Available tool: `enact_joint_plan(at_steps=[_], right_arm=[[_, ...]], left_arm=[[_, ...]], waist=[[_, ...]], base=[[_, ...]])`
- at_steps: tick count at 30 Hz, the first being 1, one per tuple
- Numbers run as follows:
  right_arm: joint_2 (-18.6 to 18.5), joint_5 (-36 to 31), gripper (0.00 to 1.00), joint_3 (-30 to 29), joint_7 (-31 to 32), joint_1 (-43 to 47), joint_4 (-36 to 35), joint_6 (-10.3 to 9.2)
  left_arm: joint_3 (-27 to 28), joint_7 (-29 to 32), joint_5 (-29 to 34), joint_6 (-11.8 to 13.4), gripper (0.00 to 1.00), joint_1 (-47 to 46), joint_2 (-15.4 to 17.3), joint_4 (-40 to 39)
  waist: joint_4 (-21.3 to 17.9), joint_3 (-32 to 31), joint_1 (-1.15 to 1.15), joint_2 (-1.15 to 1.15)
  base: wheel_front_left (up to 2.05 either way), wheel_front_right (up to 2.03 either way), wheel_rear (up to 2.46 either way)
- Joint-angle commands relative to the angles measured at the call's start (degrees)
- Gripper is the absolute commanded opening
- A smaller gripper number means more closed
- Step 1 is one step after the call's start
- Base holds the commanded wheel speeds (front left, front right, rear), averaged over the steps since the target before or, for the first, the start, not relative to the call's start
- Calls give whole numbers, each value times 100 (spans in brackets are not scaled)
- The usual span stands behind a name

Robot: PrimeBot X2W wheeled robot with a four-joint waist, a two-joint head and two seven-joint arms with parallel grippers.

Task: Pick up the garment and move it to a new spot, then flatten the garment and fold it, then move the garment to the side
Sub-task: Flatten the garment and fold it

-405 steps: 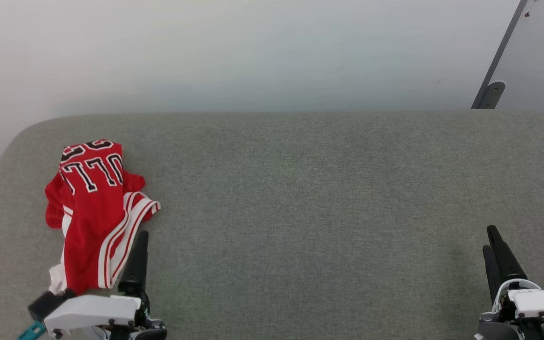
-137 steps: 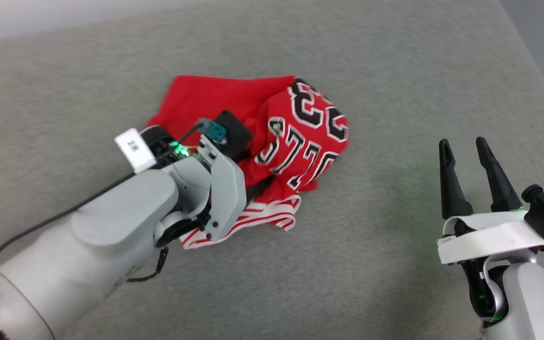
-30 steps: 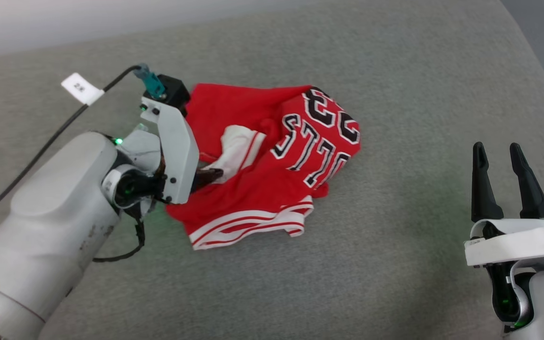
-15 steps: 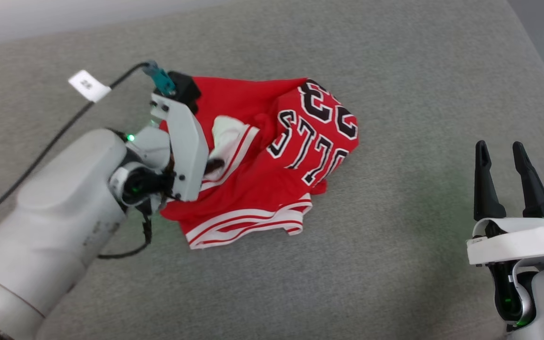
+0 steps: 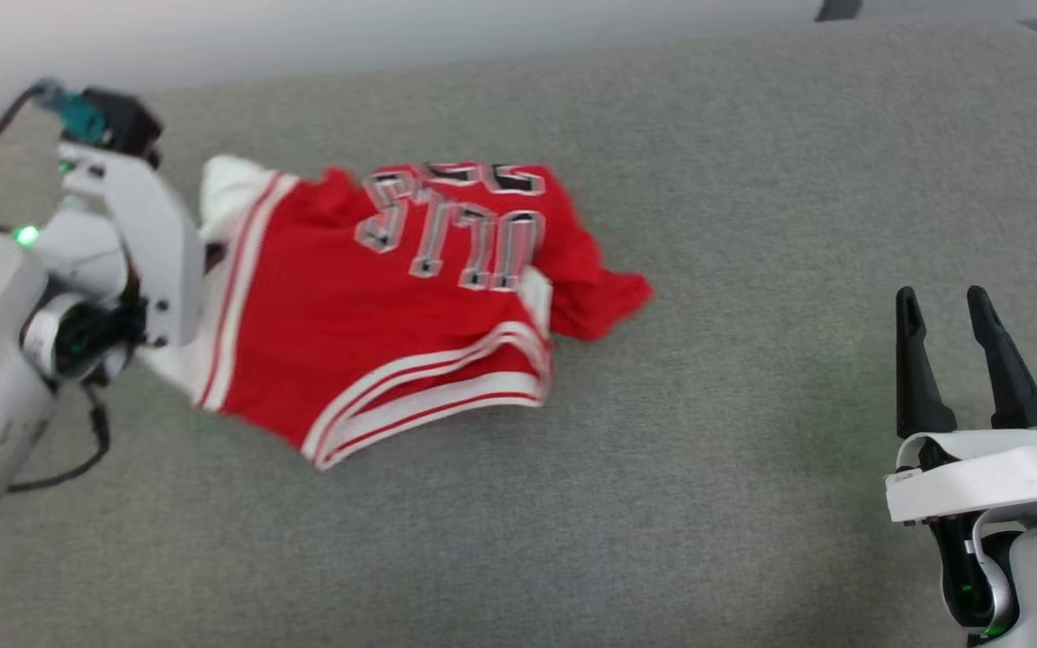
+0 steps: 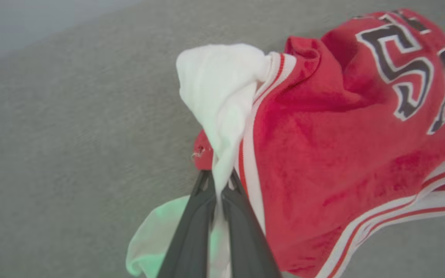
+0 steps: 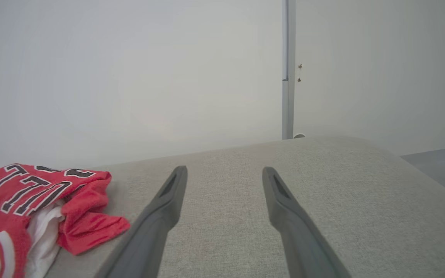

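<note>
**Our cameras**

From the head we look down on the upholstered surface [image 5: 707, 504]; from the left wrist, close onto the garment [image 6: 323, 154]; from the right wrist, low along that surface. All three share the garment.

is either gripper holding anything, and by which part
The left gripper pinches the garment by its white sleeve; the right gripper is open and empty.

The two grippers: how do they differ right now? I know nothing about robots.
The left gripper is shut, pinching the garment's white sleeve; the right gripper is open and holds nothing. The left gripper touches the garment at its edge; the right gripper stands apart from it, over the grey surface. Both have two long dark fingers.
</note>
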Motion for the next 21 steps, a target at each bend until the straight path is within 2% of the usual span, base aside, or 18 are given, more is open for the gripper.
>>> enact_joint_plan(at_steps=[1,6,10,13,17,19,20,21], right_arm=[[-3,-33,100,24,-3,10,0,-8],[-18,17,100,59,-4,23,4,-8],[-56,34,100,23,-4,49,12,-8],[-82,47,100,-11,-4,83,2,-8],[-131,14,100,6,-4,94,29,-8],[-182,-18,100,126,-4,72,52,-8],[-227,-29,100,185,-4,53,73,-8],[-274,-35,100,251,-3,31,94,-8]], left_arm=[[-111,-29,187,201,0,164,69,102],[-153,-327,362,734,0,430,104,502],[-316,-472,630,1000,0,534,172,1001],[-437,-542,788,1081,0,575,131,1276],[-430,-698,745,981,0,634,-33,1493],[-412,-862,757,939,73,643,-116,1609],[-416,-949,779,925,100,651,-144,1660],[-445,-1048,849,943,100,647,-148,1719]], waist=[[138,-109,0,0],[42,-43,0,0],[-67,2,0,0],[-99,12,0,0],[-55,-14,0,0],[0,-46,0,0],[37,-67,0,0],[76,-87,0,0]], base=[[0,0,0],[0,0,0],[0,0,0],[0,0,0],[0,0,0],[0,0,0],[0,0,0],[0,0,0]])
